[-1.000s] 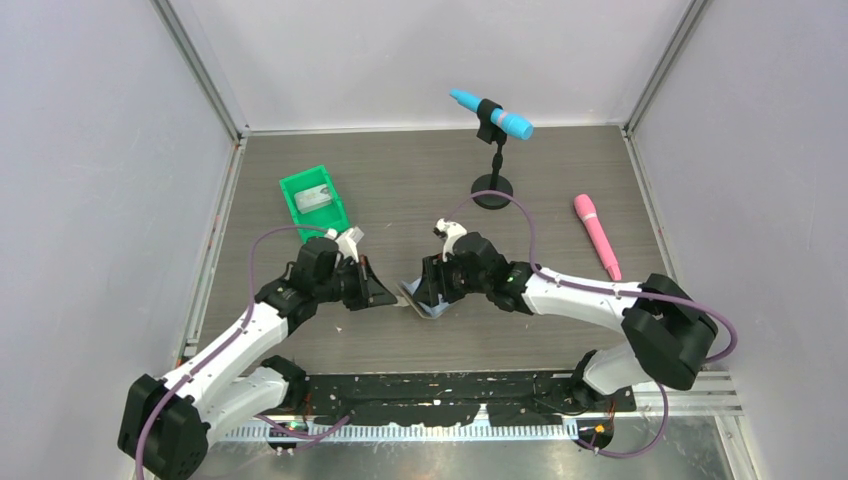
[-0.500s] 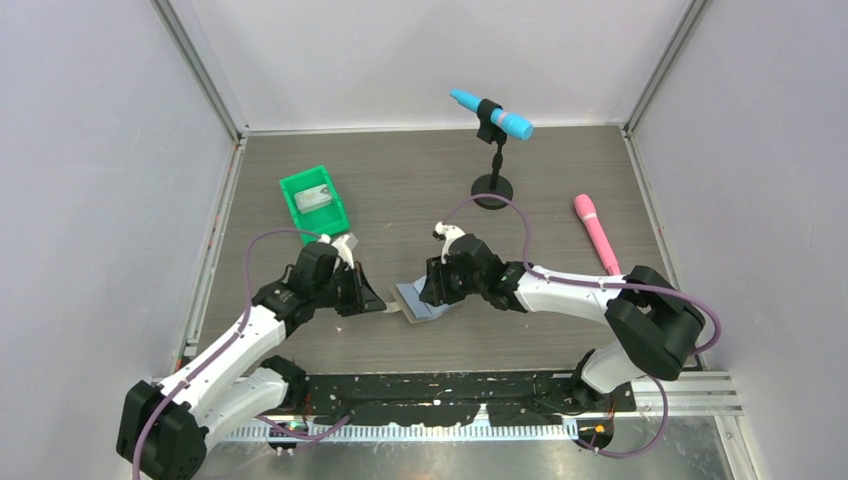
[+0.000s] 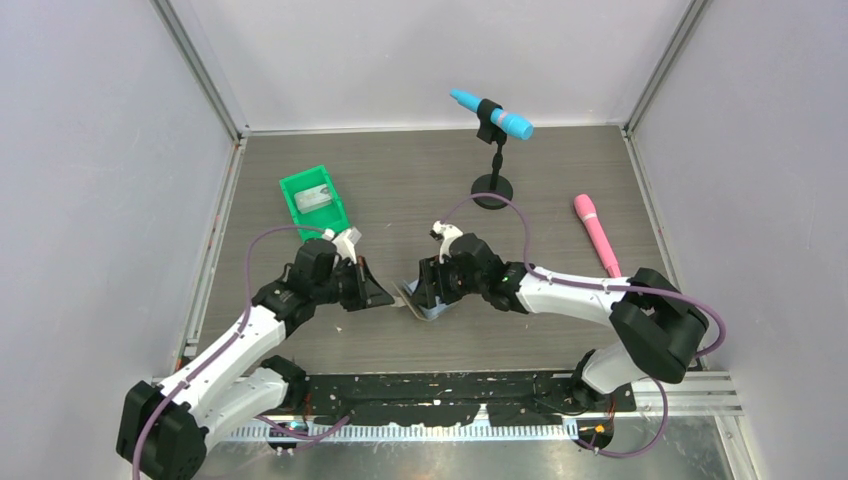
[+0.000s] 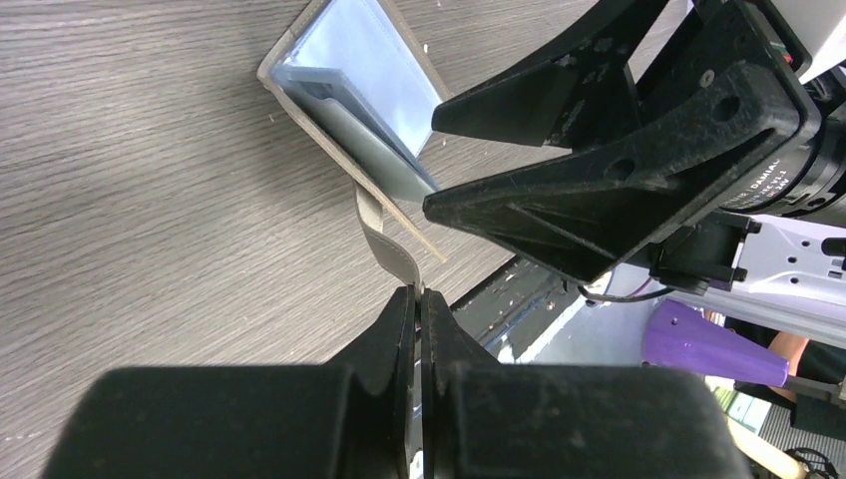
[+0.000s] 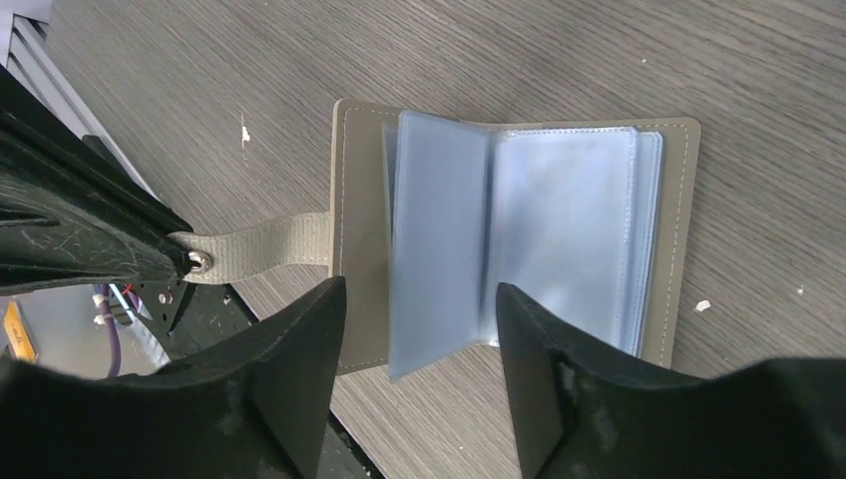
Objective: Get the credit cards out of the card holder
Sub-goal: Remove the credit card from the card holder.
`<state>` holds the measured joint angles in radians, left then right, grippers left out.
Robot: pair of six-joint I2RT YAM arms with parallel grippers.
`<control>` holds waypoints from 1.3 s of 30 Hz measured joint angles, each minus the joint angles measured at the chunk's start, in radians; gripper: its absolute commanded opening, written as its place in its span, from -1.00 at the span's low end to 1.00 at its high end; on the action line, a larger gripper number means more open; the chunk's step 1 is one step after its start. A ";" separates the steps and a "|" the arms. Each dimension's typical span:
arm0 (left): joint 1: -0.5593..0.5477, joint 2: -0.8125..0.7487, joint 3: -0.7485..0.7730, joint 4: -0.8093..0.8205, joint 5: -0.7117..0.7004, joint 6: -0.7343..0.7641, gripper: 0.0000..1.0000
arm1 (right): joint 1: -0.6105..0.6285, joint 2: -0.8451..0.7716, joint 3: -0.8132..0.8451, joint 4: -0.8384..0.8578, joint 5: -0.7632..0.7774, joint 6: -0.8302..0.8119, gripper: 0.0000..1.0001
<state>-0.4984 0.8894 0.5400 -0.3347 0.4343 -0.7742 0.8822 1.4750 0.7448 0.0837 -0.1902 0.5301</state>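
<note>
The card holder (image 5: 514,239) lies open on the table, grey outside, with pale blue pockets fanned up. My left gripper (image 4: 419,294) is shut on its small grey tab (image 4: 394,249) and holds the strap slack. My right gripper (image 5: 419,309) hovers open over the near edge of the holder, with one loose blue pocket leaf (image 5: 439,249) standing between its fingers. In the top view both grippers meet at the holder (image 3: 428,306). I cannot make out any credit cards in the pockets. A small grey flat card-like piece (image 3: 314,198) lies in the green bin.
The green bin (image 3: 330,215) stands at the back left. A blue microphone (image 3: 492,113) sits on a black stand (image 3: 491,190) behind the holder. A pink microphone (image 3: 597,235) lies at the right. The table's front rail runs close under the holder.
The right jaws have stayed about equally far open. The left gripper drew the tab slightly left, flattening the holder, then came back right.
</note>
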 measured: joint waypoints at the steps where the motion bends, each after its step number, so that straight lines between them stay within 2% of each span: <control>1: 0.000 0.004 0.000 0.002 0.004 -0.002 -1.00 | 0.000 0.001 0.000 0.000 -0.001 0.000 0.08; 4: 0.000 0.006 0.000 0.002 0.003 -0.004 -1.00 | 0.000 0.007 0.000 0.004 -0.002 -0.001 -0.17; 12: 0.000 -0.002 0.000 -0.128 -0.117 0.019 -1.00 | -0.007 0.045 0.000 0.011 0.020 0.000 -0.49; 15: 0.000 -0.001 0.000 -0.171 -0.163 0.024 -1.00 | -0.010 0.053 -0.001 0.014 0.024 0.003 -0.54; 20: 0.000 0.030 0.000 -0.242 -0.257 0.028 -1.00 | -0.015 0.053 -0.008 0.021 0.034 0.005 -0.52; 23: 0.000 0.067 0.000 -0.273 -0.291 0.033 -1.00 | -0.016 0.041 -0.023 0.021 0.035 0.010 -0.31; 25: 0.000 0.093 0.001 -0.277 -0.294 0.040 -1.00 | -0.016 0.034 -0.031 0.025 0.030 0.021 -0.26; 33: 0.000 0.142 0.001 -0.246 -0.278 0.049 -1.00 | 0.005 0.032 -0.059 0.112 -0.040 0.073 -0.27; 37: 0.000 0.148 0.001 -0.223 -0.264 0.049 -1.00 | 0.026 0.035 -0.059 0.156 -0.069 0.090 -0.21; 39: 0.000 0.148 0.001 -0.214 -0.257 0.050 -1.00 | 0.033 0.038 -0.059 0.171 -0.077 0.100 -0.11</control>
<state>-0.4984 1.0378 0.5411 -0.5488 0.1772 -0.7246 0.9150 1.5127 0.6861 0.2546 -0.2676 0.6296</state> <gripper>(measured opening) 0.021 0.391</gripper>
